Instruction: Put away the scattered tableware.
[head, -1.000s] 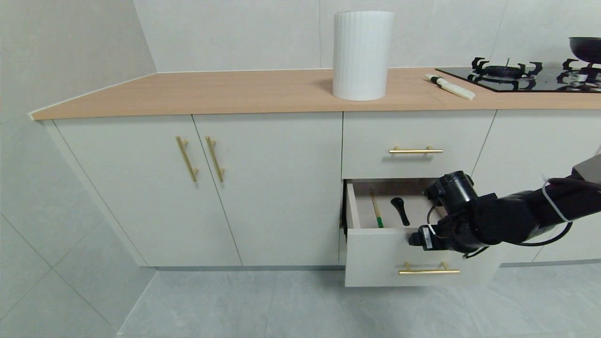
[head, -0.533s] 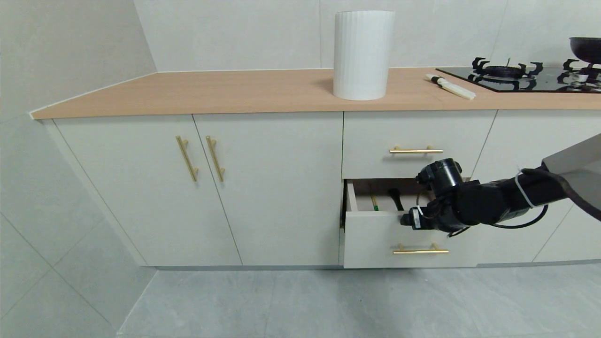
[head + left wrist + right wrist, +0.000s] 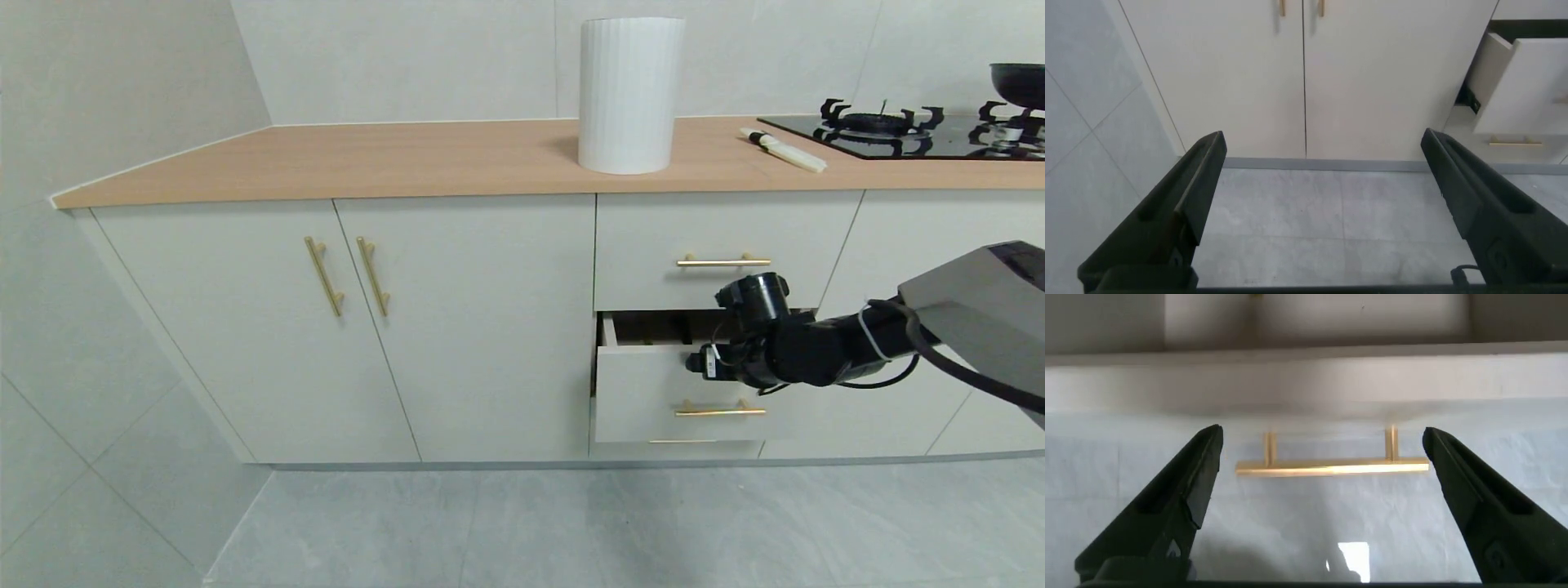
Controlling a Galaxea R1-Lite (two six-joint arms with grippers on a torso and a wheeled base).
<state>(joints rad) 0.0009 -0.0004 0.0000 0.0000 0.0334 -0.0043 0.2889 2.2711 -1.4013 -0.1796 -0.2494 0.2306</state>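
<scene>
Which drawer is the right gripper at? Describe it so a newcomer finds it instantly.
Start at the wood countertop and the tall white ribbed cylinder on it. Directly below, pick the second drawer down, with the right gripper at its front. Unlike the flush top drawer, it stands slightly open.

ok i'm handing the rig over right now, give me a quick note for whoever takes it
Left gripper: open, empty, over the floor in front of the cupboard doors.
Right gripper: open, empty, at the front of the lower drawer, near its handle.
Drawer: sticks out a little, not shut; too dark inside to tell what it holds.
Counter: a pale utensil lies beside the stove, near a tall white canister.
Done: cannot confirm from here.
Left: push the drawer shut; probably the utensil needs putting away too.
</scene>
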